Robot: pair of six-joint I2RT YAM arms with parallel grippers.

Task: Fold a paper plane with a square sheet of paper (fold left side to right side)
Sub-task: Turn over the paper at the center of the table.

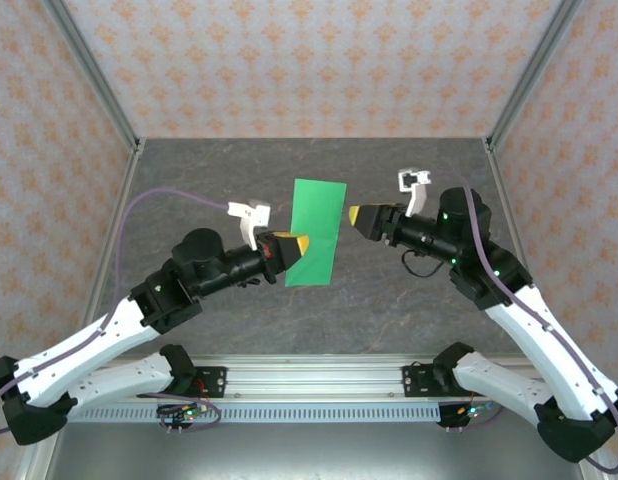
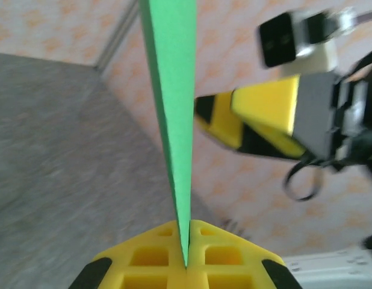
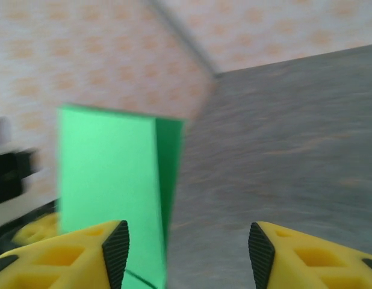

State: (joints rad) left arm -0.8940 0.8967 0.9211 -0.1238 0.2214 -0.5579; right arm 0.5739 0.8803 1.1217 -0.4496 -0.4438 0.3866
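Observation:
The green sheet of paper (image 1: pixel 318 232) is a tall, narrow rectangle doubled over into two layers, with both layers showing in the right wrist view (image 3: pixel 108 174). My left gripper (image 1: pixel 297 246) is shut on its lower left edge. In the left wrist view the sheet (image 2: pixel 174 90) runs edge-on up from between the closed yellow jaws (image 2: pixel 187 244). My right gripper (image 1: pixel 355 218) hovers open just right of the paper, not touching it. Its fingers stand wide apart (image 3: pixel 186 247) with grey table between them. The same open gripper (image 2: pixel 246 120) appears blurred in the left wrist view.
The grey table (image 1: pixel 409 290) is enclosed by patterned walls (image 1: pixel 309 60) at the back and both sides. A metal rail (image 1: pixel 309 385) holding the arm bases runs along the near edge. A purple cable (image 1: pixel 159 195) loops from the left arm.

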